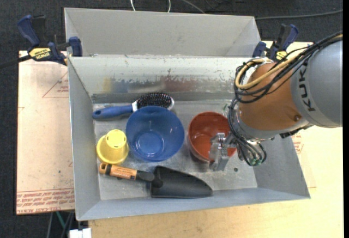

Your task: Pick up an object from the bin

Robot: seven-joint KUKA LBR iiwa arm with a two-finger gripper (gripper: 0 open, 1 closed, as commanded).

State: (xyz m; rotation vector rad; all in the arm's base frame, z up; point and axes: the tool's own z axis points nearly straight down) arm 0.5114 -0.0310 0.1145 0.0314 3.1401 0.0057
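Observation:
My gripper is low in the right part of the bin, at the right rim of a red-orange bowl that stands upright on the bin floor. The gripper's metal tip overlaps the bowl's near right edge and hides part of it. Whether anything is gripped cannot be made out. A blue bowl stands just left of the red one, almost touching it. In front of both bowls lies a black trowel with an orange handle that points left.
A yellow cup lies left of the blue bowl. A brush with a blue handle and black bristles rests behind the blue bowl by the back wall. The arm's orange cover and cables hang over the bin's right side.

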